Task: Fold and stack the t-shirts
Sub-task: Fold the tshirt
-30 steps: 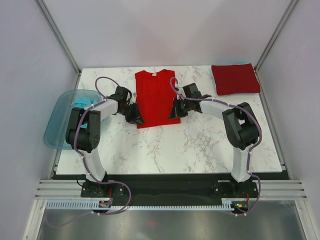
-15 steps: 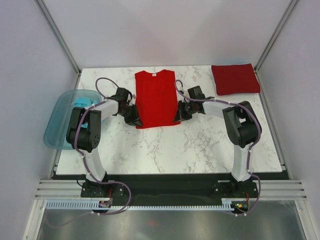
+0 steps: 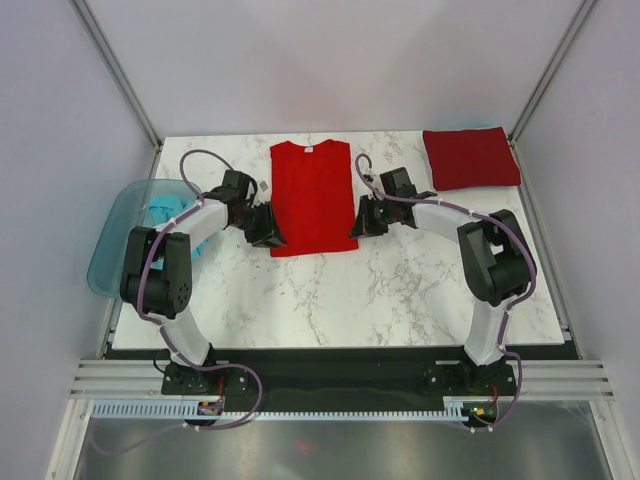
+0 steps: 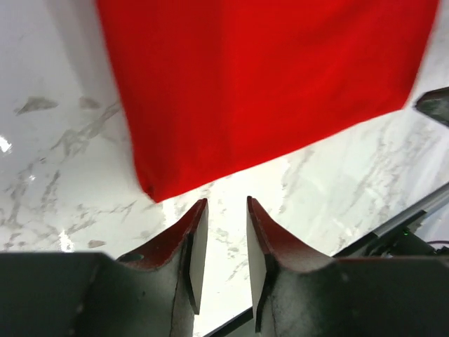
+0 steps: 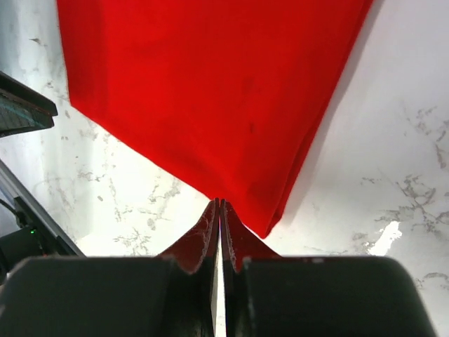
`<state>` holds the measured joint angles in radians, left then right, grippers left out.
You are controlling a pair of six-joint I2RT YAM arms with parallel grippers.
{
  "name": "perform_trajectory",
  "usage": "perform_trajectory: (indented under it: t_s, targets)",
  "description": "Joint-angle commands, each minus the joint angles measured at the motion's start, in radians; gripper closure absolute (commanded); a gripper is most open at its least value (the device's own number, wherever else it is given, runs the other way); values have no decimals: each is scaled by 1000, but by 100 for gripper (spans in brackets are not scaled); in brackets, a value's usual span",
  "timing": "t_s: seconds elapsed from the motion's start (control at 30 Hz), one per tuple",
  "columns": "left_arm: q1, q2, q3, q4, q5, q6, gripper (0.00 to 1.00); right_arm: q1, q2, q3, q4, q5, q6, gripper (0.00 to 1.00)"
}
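A bright red t-shirt [image 3: 311, 197] lies flat at the table's back centre, sleeves folded in, collar away from the arms. My left gripper [image 3: 268, 236] stands open just off its near left corner [image 4: 151, 188], with only marble between its fingers [image 4: 196, 225]. My right gripper [image 3: 357, 228] is at the near hem beside the right corner, jaws pressed together, tips [image 5: 219, 204] touching the cloth edge; whether cloth is pinched I cannot tell. A darker crimson t-shirt [image 3: 470, 158] sits folded square at the back right. A teal-blue t-shirt [image 3: 166, 211] lies crumpled in the tub.
A translucent blue plastic tub [image 3: 112, 255] hangs off the table's left edge, beside the left arm. White walls and metal frame posts close in the back and sides. The marble table [image 3: 400, 290] shows bare between the shirt and the arm bases.
My left gripper has opened and let go of the red shirt's near left corner. The near hem now lies straighter on the table, and both grippers sit slightly farther apart.
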<state>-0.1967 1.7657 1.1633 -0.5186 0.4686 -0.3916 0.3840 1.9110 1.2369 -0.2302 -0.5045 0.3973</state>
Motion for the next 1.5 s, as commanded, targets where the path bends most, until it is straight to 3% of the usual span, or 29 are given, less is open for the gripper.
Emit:
perform_trajectory:
  t_s: [0.0, 0.2, 0.37, 0.57, 0.9, 1.47]
  targets:
    - [17, 40, -56, -18, -73, 16, 65, 1, 25, -27, 12, 49, -6, 92]
    - [22, -14, -74, -23, -97, 22, 66, 1, 34, -59, 14, 95, -15, 93]
    - [51, -100, -102, -20, -150, 4, 60, 1, -67, -73, 6, 116, 15, 91]
    - [69, -95, -142, 17, -114, -10, 54, 3, -170, -137, 41, 197, 98, 69]
    - [79, -5, -145, 95, -47, -47, 53, 10, -175, -235, 143, 259, 291, 58]
    - [77, 51, -128, 103, -77, -35, 67, 50, -122, -341, 281, 294, 394, 53]
